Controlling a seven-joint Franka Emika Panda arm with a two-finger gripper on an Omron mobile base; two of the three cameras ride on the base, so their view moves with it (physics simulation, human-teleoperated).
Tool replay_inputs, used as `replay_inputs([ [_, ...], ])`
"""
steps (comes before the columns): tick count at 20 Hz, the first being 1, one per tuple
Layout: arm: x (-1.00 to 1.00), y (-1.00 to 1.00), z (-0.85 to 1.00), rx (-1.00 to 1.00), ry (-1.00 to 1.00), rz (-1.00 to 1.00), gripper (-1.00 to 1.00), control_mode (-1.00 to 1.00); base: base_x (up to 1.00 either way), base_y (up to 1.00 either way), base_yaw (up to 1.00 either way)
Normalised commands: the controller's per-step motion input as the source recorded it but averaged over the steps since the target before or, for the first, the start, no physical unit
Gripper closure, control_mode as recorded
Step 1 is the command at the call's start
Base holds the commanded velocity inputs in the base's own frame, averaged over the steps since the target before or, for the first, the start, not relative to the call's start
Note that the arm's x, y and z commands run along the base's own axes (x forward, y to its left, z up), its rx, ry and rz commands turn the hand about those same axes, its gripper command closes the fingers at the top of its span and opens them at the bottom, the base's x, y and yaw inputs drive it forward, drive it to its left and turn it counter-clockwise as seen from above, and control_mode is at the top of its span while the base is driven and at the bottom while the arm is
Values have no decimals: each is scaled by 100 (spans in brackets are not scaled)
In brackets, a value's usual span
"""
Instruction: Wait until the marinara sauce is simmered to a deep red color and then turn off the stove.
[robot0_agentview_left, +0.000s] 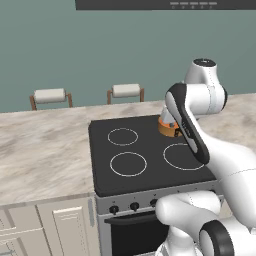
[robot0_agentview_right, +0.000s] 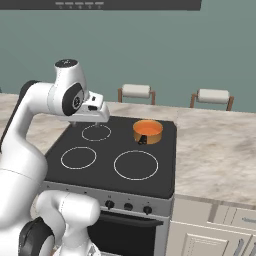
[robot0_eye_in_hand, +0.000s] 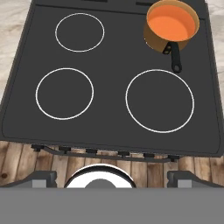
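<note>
Step in hand: the robot waited and watched; no knob was touched yet.
Sauce: the smooth orange-red marinara sauce (robot0_eye_in_hand: 170, 25) filled the small round copper-orange pot (robot0_eye_in_hand: 154, 38) with a thin dark handle (robot0_eye_in_hand: 174, 57). Its colour looked bright orange, not deep red, so by judgement the simmering was not finished.
Place: the pot stood on the far right corner of the black glass stove (robot0_eye_in_hand: 109, 109) with white ring outlines; the handle pointed toward the front edge.
Gripper: the two-finger gripper (robot0_agentview_right: 94, 119) hung high near the front middle of the cooktop, touching nothing. The two dark finger tips (robot0_eye_in_hand: 43, 177) stood far apart in the hand view, so the pincer was released and empty.
Knobs: the small black knobs (robot0_agentview_right: 128, 206) sat in a row along the steel front edge, well apart from the gripper.
How to do it well: keep the hand high so the sauce remains visible, and reach to the knob only after the colour becomes dark.
Risk: turning off too early.
</note>
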Motion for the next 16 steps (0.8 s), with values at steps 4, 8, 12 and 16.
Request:
replay_inputs([
  [4, 0, 0, 0, 0, 0, 0, -100, -100, 0, 0, 0],
  [8, 0, 0, 0, 0, 0, 0, -100, -100, 0, 0, 0],
  [12, 0, 0, 0, 0, 0, 0, -100, -100, 0, 0, 0],
  [16, 0, 0, 0, 0, 0, 0, -100, -100, 0, 0, 0],
])
